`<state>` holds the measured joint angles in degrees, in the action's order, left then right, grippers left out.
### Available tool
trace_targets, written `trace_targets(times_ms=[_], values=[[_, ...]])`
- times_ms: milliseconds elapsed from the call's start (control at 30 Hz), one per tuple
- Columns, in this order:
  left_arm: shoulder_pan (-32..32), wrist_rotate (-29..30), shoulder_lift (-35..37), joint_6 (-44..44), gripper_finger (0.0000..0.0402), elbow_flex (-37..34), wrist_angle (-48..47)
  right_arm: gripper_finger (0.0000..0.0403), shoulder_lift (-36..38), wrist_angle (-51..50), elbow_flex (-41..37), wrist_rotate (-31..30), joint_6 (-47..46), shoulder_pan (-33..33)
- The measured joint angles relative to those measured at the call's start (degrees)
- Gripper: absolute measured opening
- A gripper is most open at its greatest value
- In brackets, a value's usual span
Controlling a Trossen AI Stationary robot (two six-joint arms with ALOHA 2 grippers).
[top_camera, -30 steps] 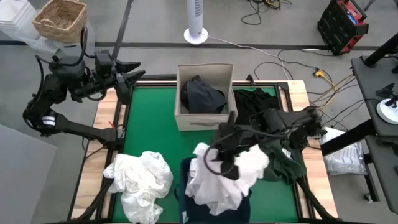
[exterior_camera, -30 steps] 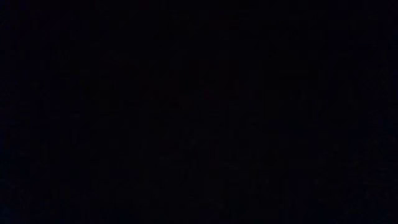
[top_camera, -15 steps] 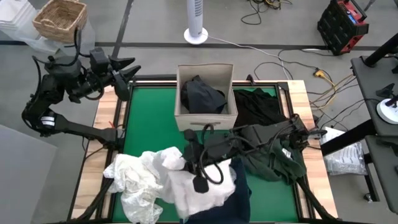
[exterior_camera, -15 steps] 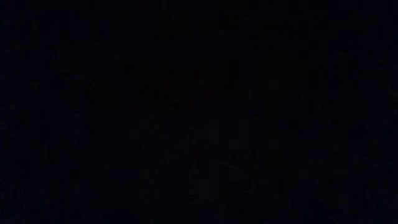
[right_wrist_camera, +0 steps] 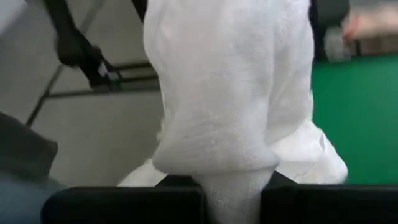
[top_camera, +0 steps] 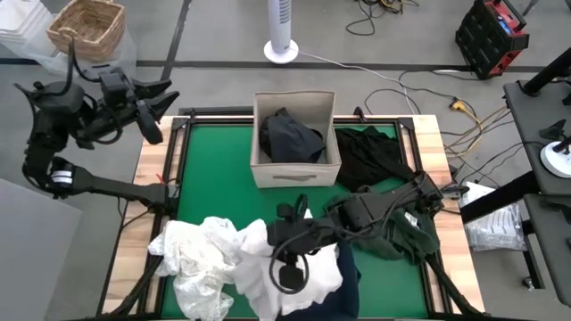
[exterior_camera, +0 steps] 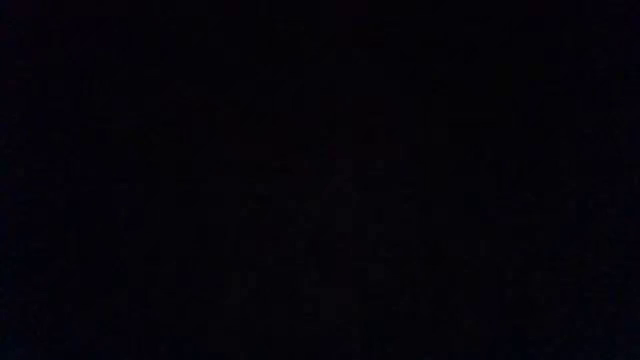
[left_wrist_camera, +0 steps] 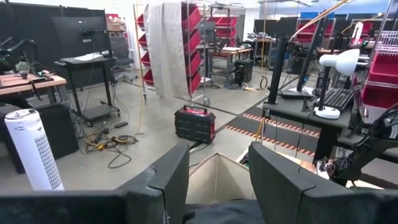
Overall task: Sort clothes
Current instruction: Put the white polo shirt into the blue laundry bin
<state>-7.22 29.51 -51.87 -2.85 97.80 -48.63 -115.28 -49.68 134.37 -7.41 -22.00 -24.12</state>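
My right gripper reaches across the table's near side and is shut on a white garment, which lies between a crumpled white pile and the navy bin. In the right wrist view the white garment fills the middle of the picture. A black garment lies inside the beige box. Another black garment and a dark olive one lie on the table's right side. My left gripper is open, off the table's far left corner. The low view is black. My right gripper pinches a bunched fold of the white garment between its two fingers. The cloth bulges out beyond the fingers in several layers. From above, the garment's spread part lies beside the white pile and over the bin's left edge.
The beige box stands at the middle of the far side. Bare green mat lies left of it. A wicker basket, a white fan and cables are on the floor beyond the table. A black frame edges the mat.
My right gripper has swept from above the navy bin toward the table's left, carrying the white garment along. The garment now lies lower and spread out against the white pile. My left arm has drawn back, away from the table's far left corner.
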Motion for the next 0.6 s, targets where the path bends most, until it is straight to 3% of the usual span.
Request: trace_targets(times_ms=[133, 367, 600], values=[[0.0, 0.05, 0.58, 0.09, 0.0145, 0.0, -0.08, 0.0012, 0.0, -8.94, 0.0, 0.88, -5.76, -0.9], [0.02, 3.03, 0.54, 1.0, 0.0145, 0.0, -0.43, 0.0012, 0.0, -20.43, 0.0, 8.23, -17.3, -0.88], [0.02, 3.16, -0.25, 0.87, 0.0145, 0.0, -0.36, 0.0012, -1.1, -27.41, -1.95, 8.99, -15.65, -1.62]])
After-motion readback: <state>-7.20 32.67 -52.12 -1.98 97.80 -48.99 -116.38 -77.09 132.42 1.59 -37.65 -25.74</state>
